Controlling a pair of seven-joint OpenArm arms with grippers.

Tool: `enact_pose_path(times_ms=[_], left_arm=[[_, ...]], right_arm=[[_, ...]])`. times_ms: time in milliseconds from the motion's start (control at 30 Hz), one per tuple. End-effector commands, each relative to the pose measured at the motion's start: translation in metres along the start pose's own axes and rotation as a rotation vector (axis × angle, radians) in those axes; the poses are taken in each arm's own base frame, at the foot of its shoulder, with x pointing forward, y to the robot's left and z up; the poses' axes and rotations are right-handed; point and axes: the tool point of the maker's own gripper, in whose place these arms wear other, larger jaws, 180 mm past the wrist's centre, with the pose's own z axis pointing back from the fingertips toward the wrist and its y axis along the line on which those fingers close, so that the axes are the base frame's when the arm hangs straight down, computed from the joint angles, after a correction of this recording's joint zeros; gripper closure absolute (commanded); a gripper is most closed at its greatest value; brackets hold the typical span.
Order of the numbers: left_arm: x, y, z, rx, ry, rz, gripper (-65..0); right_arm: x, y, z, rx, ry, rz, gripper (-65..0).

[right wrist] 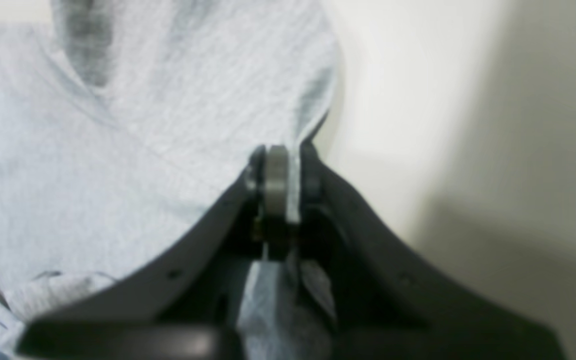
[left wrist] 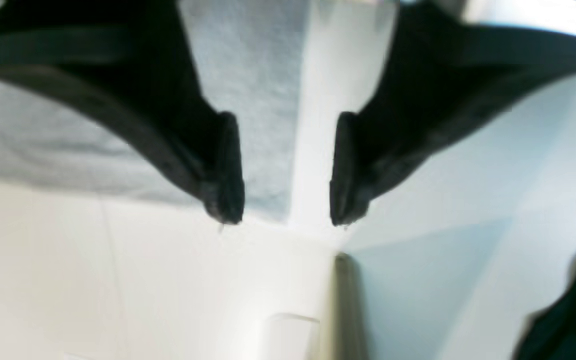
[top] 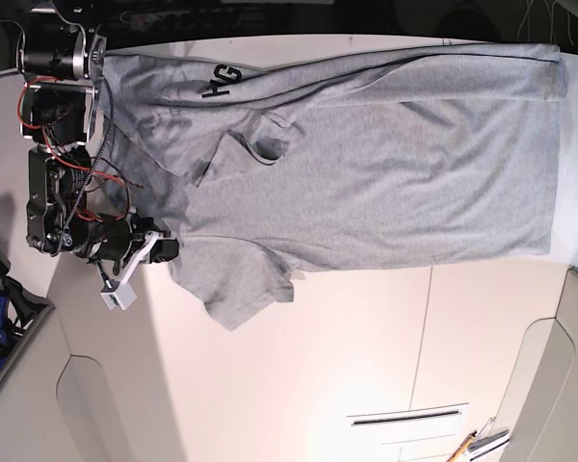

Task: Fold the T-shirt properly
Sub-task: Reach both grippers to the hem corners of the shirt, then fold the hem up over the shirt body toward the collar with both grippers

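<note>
One grey T-shirt (top: 385, 164) spread on white table (top: 299, 375), right gripper (right wrist: 280, 172) clenched on its edge, left gripper (left wrist: 288, 170) released above cloth, two tools (top: 477, 445) at table edge

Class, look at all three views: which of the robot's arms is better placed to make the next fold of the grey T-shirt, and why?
Probably the right. Its hand is already shut on the heather-grey cotton T-shirt, at the sleeve-side edge. The left hand is open and holds nothing, hovering over that shirt's edge.
</note>
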Motion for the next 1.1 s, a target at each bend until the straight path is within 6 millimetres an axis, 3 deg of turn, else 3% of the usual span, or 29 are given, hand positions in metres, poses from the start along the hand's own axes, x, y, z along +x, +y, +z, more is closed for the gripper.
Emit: enact_pose_path(times_ms=[0,100,200,333,467,767,833,933,967,1067], left_arm=[[0.020,0.004,-0.008,0.000,-0.042,-0.002,-34.3],[0.005,0.006,-0.043,0.002,0.023,0.056,-34.5],[-0.023,0.004,-0.074,-0.007,0.107,0.142,-34.5],[-0.057,-0.001,-0.103,-0.006,0.205,0.243,-34.4],[-0.069,-0.013,-0.115,-0.040,0.243,0.281,-34.4],[-0.080,-0.038,-0.123,-0.081,0.255,0.311,-33.9],[-0.076,-0.036,-0.123,-0.078,0.235,0.310,-24.4],[-0.067,-0.030,-0.124,-0.066,0.194,0.305,-3.0],[-0.063,-0.029,-0.124,-0.065,0.180,0.302,0.0],[-0.047,-0.031,-0.123,-0.090,0.138,0.285,0.0]], right_arm=[[-0.002,-0.010,0.004,-0.048,0.037,0.017,0.0],[-0.002,-0.010,0.004,-0.048,0.036,0.017,0.0],[-0.004,-0.010,0.004,-0.047,0.039,0.016,0.0],[-0.003,-0.010,0.004,-0.047,0.038,0.016,0.0],[-0.004,-0.010,0.004,-0.047,0.039,0.016,0.0],[-0.004,-0.010,0.004,-0.047,0.039,0.015,0.0],[-0.003,-0.010,0.004,-0.047,0.038,0.015,0.0],[-0.003,-0.010,0.004,-0.045,0.036,0.011,0.0],[-0.002,-0.009,0.004,-0.042,0.032,0.010,0.0],[0.007,-0.005,0.007,-0.026,-0.004,0.010,0.0]])
